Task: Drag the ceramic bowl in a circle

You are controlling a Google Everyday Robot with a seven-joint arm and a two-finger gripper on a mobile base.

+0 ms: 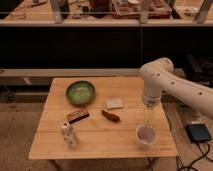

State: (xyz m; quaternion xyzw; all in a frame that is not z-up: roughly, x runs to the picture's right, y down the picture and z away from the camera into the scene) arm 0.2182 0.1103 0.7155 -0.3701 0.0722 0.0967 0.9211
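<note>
The ceramic bowl [80, 92], green inside with a pale centre and dark rim, sits at the back left of the wooden table [100, 140]. My gripper [147, 119] hangs from the white arm over the table's right side, just above and behind a white cup [145, 135]. It is far to the right of the bowl and holds nothing that I can see.
A white packet [114, 103] and a reddish-brown sausage-like item [111, 116] lie mid-table. A brown bar [77, 116] and a clear bottle [69, 134] are at the front left. A dark device [199, 133] lies on the floor to the right. Shelving stands behind.
</note>
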